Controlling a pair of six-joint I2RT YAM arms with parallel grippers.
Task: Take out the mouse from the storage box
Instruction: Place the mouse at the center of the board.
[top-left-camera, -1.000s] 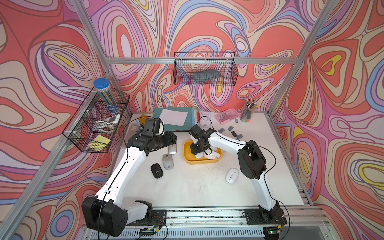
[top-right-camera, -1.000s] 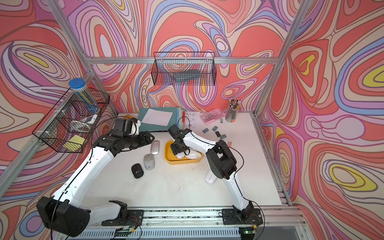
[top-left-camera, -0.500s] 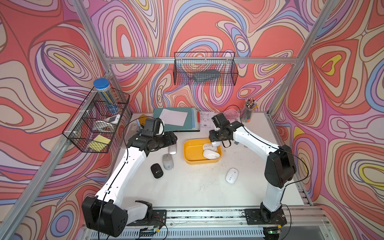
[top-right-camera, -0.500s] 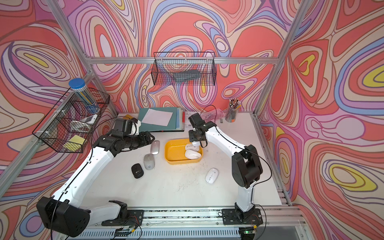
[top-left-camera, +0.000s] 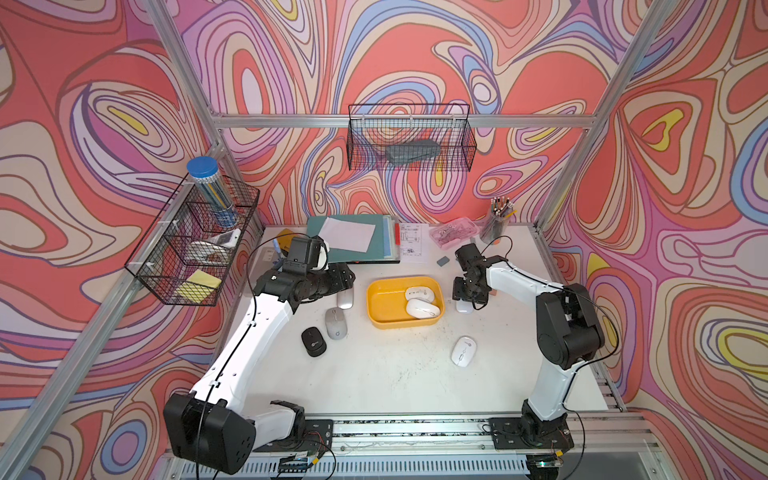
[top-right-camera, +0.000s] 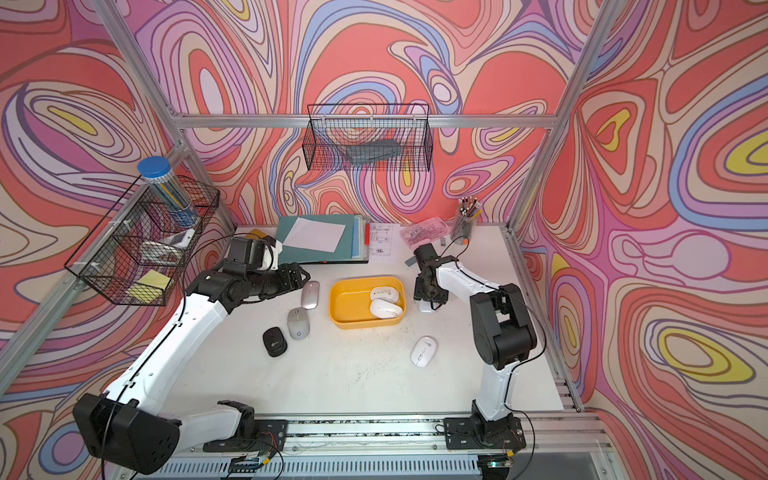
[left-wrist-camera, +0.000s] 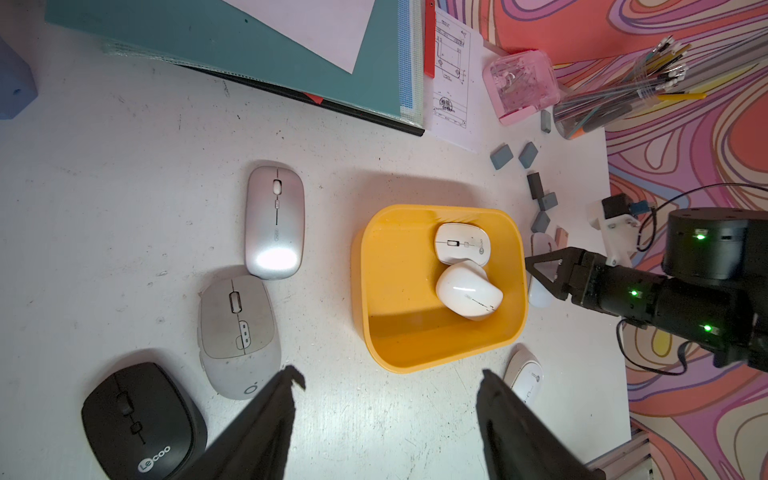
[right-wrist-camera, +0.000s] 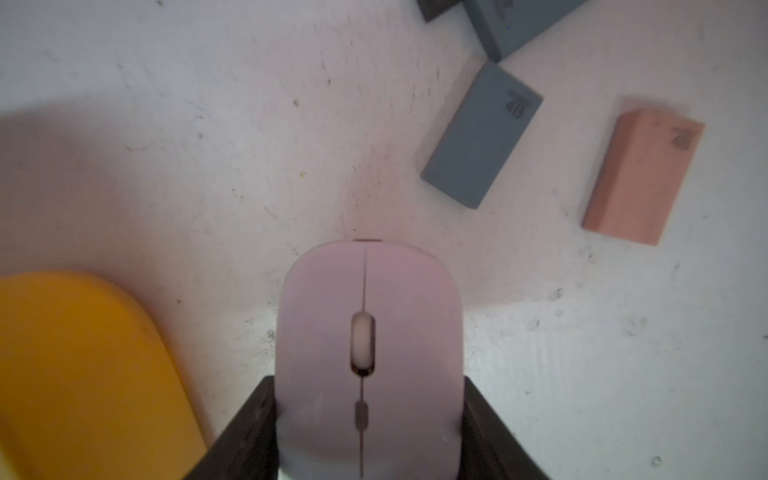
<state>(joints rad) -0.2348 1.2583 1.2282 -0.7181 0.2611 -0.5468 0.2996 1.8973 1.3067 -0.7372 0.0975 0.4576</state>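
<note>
Pale pink mouse clamped across its sides by the right gripper, outside the storage box.
Front to back: a loose white mouse is seen on the table; two white mice are seen in the box; the held mouse is positioned just beside its right short wall, long axis front-to-back, wheel end pointed at the erasers. Left gripper is held half spread, empty.
</note>
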